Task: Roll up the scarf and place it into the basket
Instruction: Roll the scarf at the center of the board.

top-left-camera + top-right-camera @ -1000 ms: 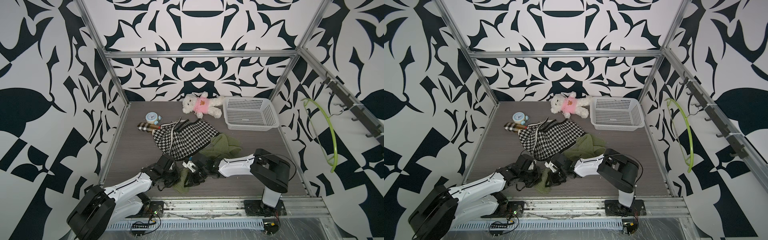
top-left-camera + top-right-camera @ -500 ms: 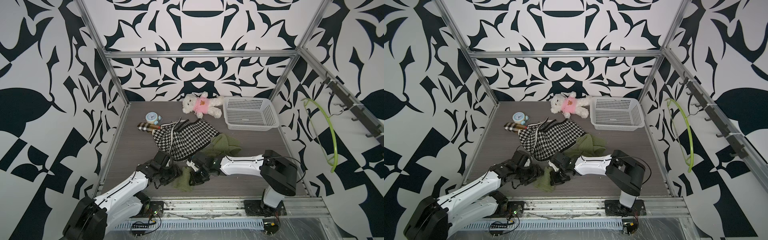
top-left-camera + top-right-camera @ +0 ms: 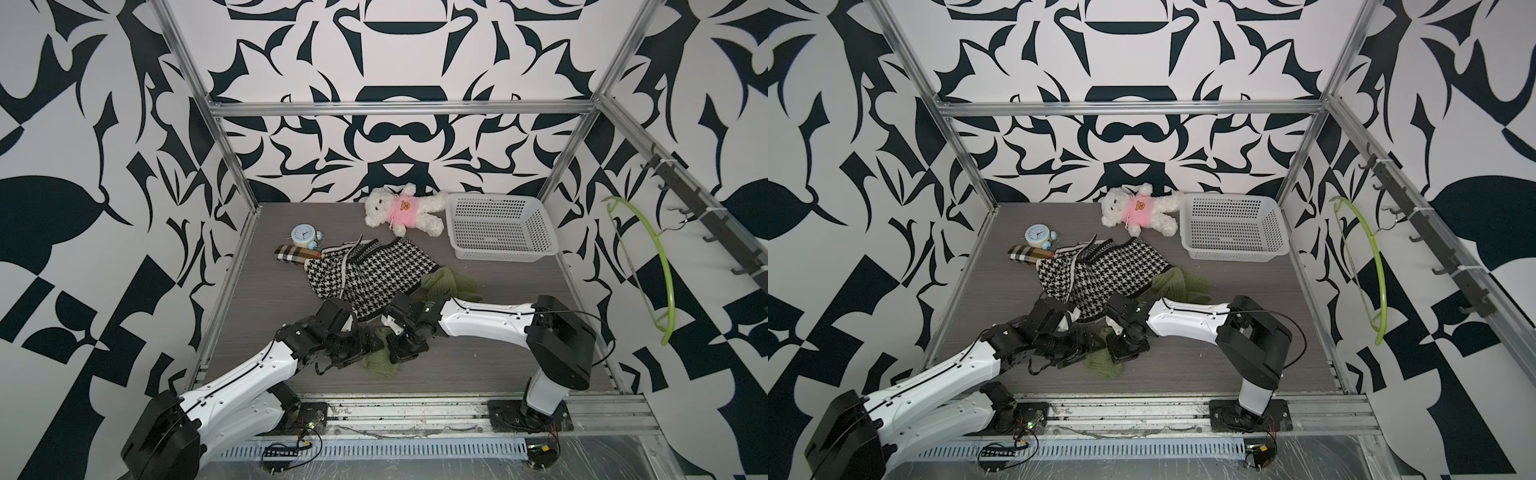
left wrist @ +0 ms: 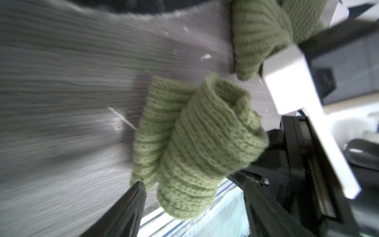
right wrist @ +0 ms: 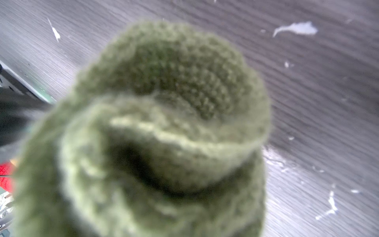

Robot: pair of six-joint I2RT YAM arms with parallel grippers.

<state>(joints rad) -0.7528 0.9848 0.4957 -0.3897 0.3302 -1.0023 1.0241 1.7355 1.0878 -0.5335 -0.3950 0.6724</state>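
In both top views, a grey wood-grain counter [image 3: 266, 299] sits inside a booth with black-and-white patterned walls. A knitted olive-green scarf [image 3: 378, 362] [image 3: 1104, 363] lies near the front edge. One end is rolled into a small bundle, and the rest trails back to a loose heap beside a houndstooth garment [image 3: 374, 270]. Two white arms reach in low from the front rail and meet at the bundle. The left gripper [image 3: 368, 344] is at the bundle's left side and the right gripper [image 3: 401, 351] is pressed against its right side. The white perforated basket [image 3: 503, 254] [image 3: 1233, 254] stands in the far right corner, well apart from the scarf. A white teddy bear [image 3: 401, 210] in a pink top lies just beside the basket. A pale blue alarm clock [image 3: 302, 236] and a folded beige plaid cloth [image 3: 293, 254] rest at the far left. A lime green hanger [image 3: 670, 286] hangs on the right wall.

Left wrist view: the rolled scarf end [image 4: 194, 143] lies on the counter, mid-frame. The left gripper's black fingers [image 4: 127, 209] are spread wide with the roll between them, not clamping it. One fingertip just touches the knit's edge.

Right wrist view: a blurred close-up looks into the spiral end of the roll [image 5: 164, 123], its layers curled around a dark hollow. The right fingers are hidden behind the knit; they are closed, pinching the scarf
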